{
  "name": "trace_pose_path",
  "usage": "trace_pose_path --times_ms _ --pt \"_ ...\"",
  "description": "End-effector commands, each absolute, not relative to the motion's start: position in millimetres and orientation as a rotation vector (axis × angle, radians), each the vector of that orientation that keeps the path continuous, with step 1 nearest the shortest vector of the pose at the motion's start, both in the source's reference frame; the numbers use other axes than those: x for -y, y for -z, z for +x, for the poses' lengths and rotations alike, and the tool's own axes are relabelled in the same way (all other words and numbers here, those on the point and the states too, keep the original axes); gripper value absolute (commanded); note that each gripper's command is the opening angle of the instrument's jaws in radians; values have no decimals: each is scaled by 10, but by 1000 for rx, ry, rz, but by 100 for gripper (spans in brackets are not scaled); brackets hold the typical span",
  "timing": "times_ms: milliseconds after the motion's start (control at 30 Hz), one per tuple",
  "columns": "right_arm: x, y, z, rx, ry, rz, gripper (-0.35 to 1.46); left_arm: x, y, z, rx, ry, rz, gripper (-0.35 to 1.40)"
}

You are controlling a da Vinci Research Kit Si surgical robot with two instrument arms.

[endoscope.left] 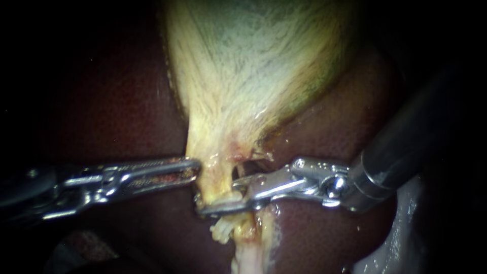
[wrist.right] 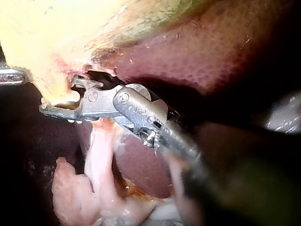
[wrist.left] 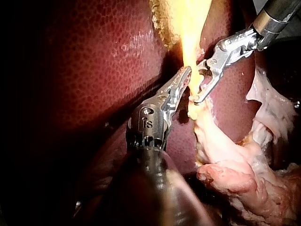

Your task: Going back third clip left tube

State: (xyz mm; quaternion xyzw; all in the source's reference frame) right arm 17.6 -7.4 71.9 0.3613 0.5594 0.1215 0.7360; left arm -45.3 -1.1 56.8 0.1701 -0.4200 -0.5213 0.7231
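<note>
Dark liver (endoscope.left: 101, 101) backs the tube (endoscope.left: 217, 183), running near-to-far between the right instrument's (endoscope.left: 218, 196) open jaws, whose way out likely lies rightward; the left instrument's (endoscope.left: 196, 168) jaws pinch the gallbladder neck (endoscope.left: 213, 149).

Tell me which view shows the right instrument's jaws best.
The left wrist view: the right instrument lies side on, both jaws apart, gap clear. The endoscope view shows them spread around pale tissue that hides part. The right wrist view sees them from behind, upper jaw shadowed.
</note>
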Motion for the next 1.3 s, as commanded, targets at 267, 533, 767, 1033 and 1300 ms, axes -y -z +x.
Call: trace_pose_path --times_ms 267,533,767,1033,1300 --pt "70 -723 175 -1266 -194 698 54 11 -568 -453 928 1151 375 -35" --pt "71 -724 160 -1266 -189 700 56 12 -568 -452 928 1151 376 -35" --pt "76 -719 112 -1266 -201 680 56 12 -566 -451 931 1151 376 -35" --pt "68 -707 54 -1283 -163 636 54 12 -566 -451 931 1151 376 -35" --pt "48 -683 33 -1300 -128 517 58 11 -567 -451 931 1151 376 -35"
